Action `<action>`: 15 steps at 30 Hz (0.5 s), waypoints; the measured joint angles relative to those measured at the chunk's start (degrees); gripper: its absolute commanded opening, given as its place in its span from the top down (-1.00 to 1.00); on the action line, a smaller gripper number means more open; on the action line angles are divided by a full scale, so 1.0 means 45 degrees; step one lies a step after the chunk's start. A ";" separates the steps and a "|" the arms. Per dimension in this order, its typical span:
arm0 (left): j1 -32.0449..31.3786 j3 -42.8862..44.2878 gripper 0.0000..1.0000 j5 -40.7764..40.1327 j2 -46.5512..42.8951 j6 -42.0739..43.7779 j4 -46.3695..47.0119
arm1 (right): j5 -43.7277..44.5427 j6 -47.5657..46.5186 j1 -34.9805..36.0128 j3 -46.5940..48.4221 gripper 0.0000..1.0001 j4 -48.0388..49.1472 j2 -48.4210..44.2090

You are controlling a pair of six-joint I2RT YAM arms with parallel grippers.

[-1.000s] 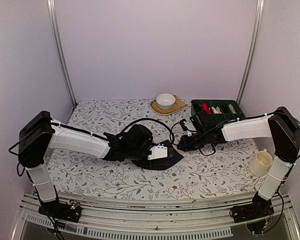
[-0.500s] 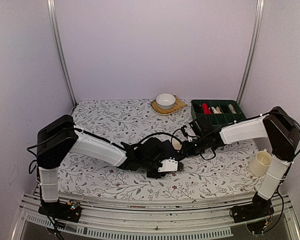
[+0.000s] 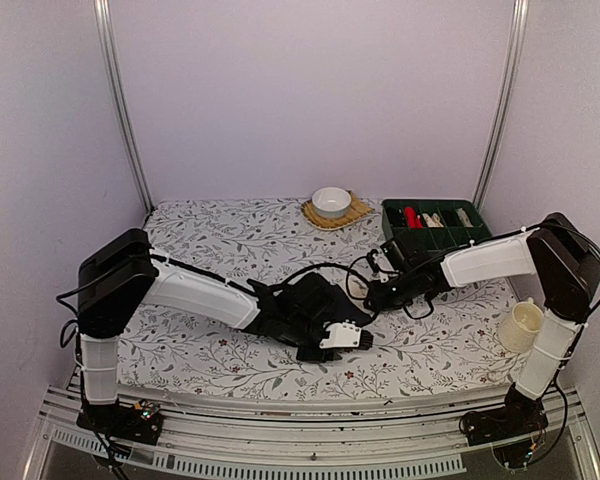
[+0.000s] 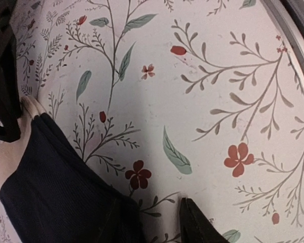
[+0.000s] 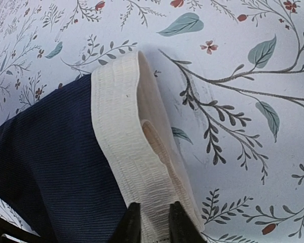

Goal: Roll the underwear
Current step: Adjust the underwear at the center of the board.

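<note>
Where the left arm stretches across the flower-printed table cover (image 4: 218, 101), the left gripper (image 3: 358, 340) sits low at the near edge of the underwear (image 3: 308, 298), a soft dark navy ribbed cloth garment lying bunched at the middle of the table. In the left wrist view both dark fingers show, apart, one beside the cloth and the other in front of its edge, so this claw is not pinching the cloth, at most resting against it.

Further right, the garment's cream ribbed elastic waistband (image 5: 126, 147) is folded double, and the right gripper (image 5: 152, 213) is over that band, with its fingers slightly apart and opening.

The risk, as I judge it, is a tug-of-war: if the arms grip and draw apart, the cloth stretches flat instead of rolling, or a narrow bite on the band slips. A loose left hold would let the fold spring open.

No brand, label or writing can be read anywhere.
</note>
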 measured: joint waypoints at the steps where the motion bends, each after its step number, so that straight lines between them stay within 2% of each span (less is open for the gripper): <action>1: 0.0029 0.0000 -0.09 0.0102 -0.0029 -0.0097 -0.0078 | 0.0019 0.0019 -0.0019 0.0000 0.22 -0.0019 -0.0049; 5: 0.0131 -0.0024 -0.53 0.0311 -0.0481 -0.0544 -0.0345 | 0.0296 -0.0238 -0.0073 -0.0019 -0.07 -0.0214 -0.0967; 6: 0.0175 -0.0044 -0.68 0.0306 -0.0753 -0.0578 -0.0384 | 0.0364 -0.0223 -0.0078 -0.0024 -0.11 -0.0248 -0.1311; 8: 0.0291 -0.0083 -0.84 0.0296 -0.1545 -0.0729 -0.0374 | 0.0588 -0.0321 -0.0083 -0.0039 -0.16 -0.0306 -0.2132; 11: 0.0539 -0.0107 -0.97 0.0311 -0.2992 -0.0908 -0.0219 | 0.0772 -0.0340 -0.0083 -0.0194 -0.19 -0.0364 -0.3342; 15: 0.1117 -0.0612 -0.97 0.0223 -0.4799 -0.1001 0.0219 | 0.0894 -0.0311 -0.0078 -0.0811 -0.22 -0.0452 -0.4473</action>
